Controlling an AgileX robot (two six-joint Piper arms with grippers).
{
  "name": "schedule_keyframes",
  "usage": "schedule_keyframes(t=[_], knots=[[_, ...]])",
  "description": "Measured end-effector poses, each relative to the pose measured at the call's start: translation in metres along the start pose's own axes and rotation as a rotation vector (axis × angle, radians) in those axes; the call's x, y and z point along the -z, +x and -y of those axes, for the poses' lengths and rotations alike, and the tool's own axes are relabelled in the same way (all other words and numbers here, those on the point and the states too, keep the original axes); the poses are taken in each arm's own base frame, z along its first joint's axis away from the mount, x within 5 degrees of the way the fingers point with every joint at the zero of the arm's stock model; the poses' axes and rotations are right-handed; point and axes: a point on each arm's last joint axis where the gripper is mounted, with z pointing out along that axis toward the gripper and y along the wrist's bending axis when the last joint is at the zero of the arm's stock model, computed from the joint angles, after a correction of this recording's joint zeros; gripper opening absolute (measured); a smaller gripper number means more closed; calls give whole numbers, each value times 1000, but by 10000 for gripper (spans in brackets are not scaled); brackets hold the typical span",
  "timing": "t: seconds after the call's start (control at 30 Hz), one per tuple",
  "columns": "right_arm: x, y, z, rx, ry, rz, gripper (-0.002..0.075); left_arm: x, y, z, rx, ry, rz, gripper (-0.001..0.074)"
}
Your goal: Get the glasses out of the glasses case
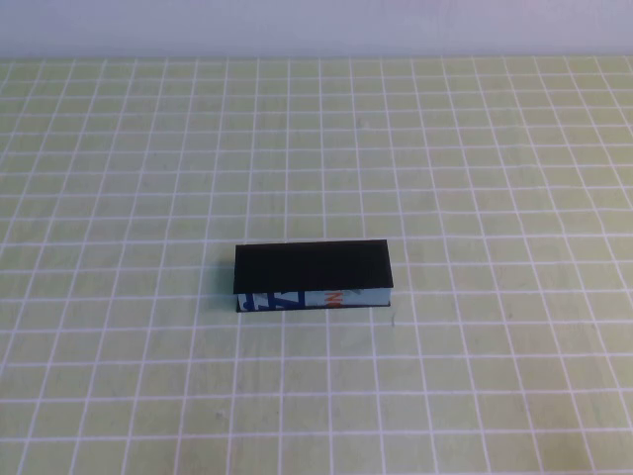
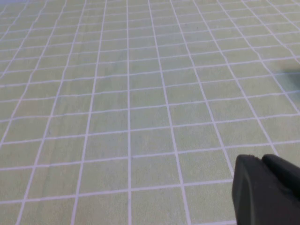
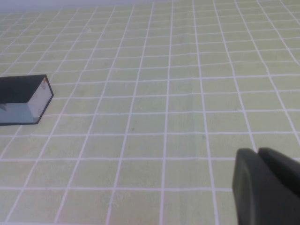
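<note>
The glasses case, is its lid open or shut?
Shut. The glasses case lies flat on the table, its black lid down over the printed side; no glasses show.

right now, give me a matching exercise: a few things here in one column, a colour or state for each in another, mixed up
Things:
1. glasses case
2. table
3. right gripper
4. side of the case

Descriptions:
a. green with a white grid
b. lid closed, black on top
c. printed blue, white and orange
d. shut, off to the case's right, touching nothing

Pairs: 1-b, 2-a, 3-d, 4-c

The left gripper hangs over bare table.
</note>
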Motion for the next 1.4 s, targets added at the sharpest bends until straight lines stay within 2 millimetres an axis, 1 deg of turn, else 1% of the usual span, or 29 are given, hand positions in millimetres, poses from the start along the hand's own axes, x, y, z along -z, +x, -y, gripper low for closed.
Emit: schedule_keyframes(t=[0.37,0.77,1.2,1.27,1.4], knots=[[0,0,0,0,0,0,-18,0,0,0,4,1,2,-4],[0,0,0,0,0,0,-18,0,-7,5,201,58,74,-4],[0,0,0,0,0,0,-18,0,-8,5,225,63,84,-4],[0,0,0,0,0,0,-18,1,-9,6,274,75,95,-4],[0,0,0,0,0,0,-18,2,-17,6,457,105,171,-4]])
